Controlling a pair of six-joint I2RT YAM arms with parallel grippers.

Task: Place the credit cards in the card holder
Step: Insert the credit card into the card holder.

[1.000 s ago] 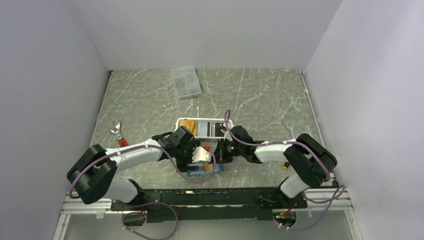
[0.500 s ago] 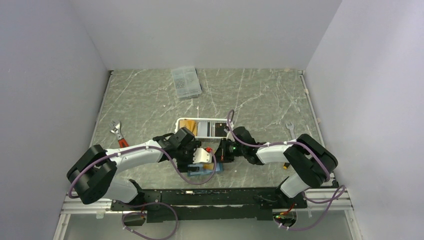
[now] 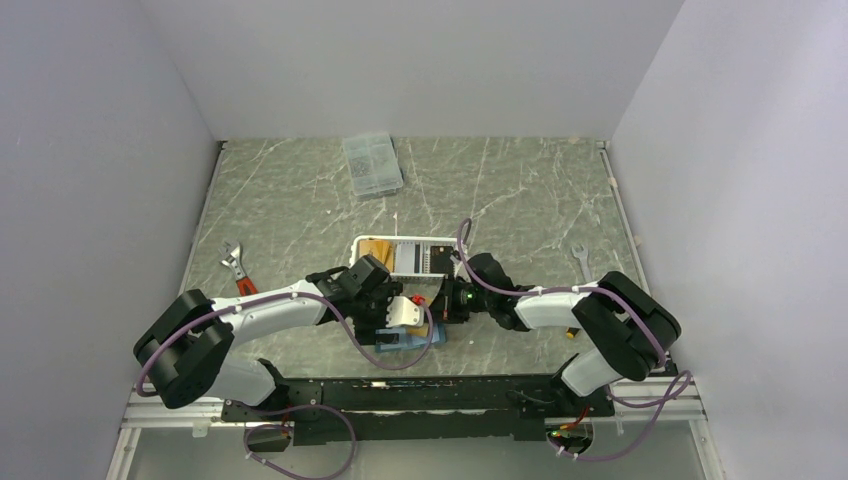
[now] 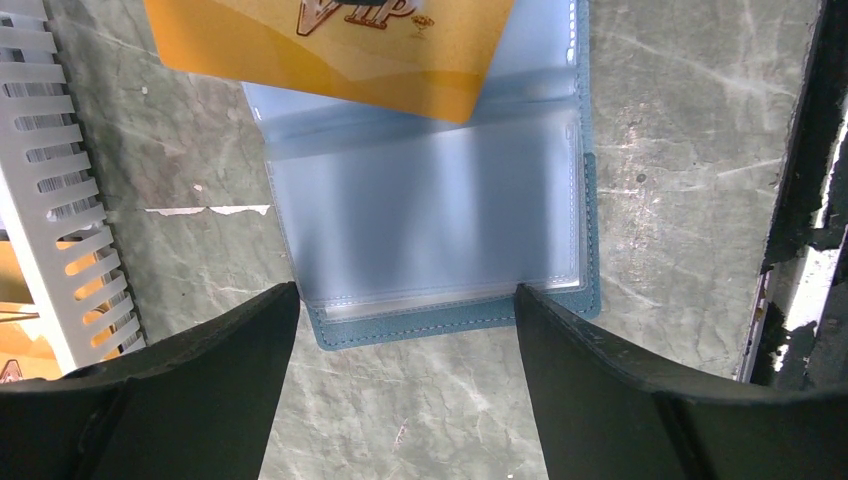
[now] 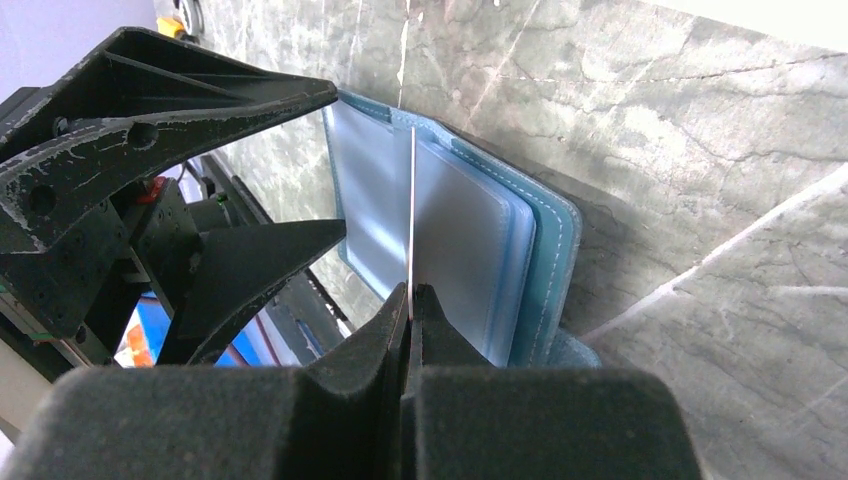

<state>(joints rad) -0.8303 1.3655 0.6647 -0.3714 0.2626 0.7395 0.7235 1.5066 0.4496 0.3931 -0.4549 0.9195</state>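
The card holder (image 4: 430,200) lies open on the tabletop (image 4: 680,150), clear sleeves up, in the middle of the left wrist view. The yellow-gold card (image 4: 330,45) overlaps its upper edge at the top of that frame. In the right wrist view the card shows edge-on, clenched in the right pincer (image 5: 410,300). The left pincer (image 4: 402,300) is released and spread wide, its fingers at the holder's lower corners, grasping nothing. The white slatted basket (image 4: 60,200) stands at the left edge.

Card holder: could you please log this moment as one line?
left jaws: open above card holder | right jaws: shut on yellow-gold VIP card | card: over open holder, not inserted
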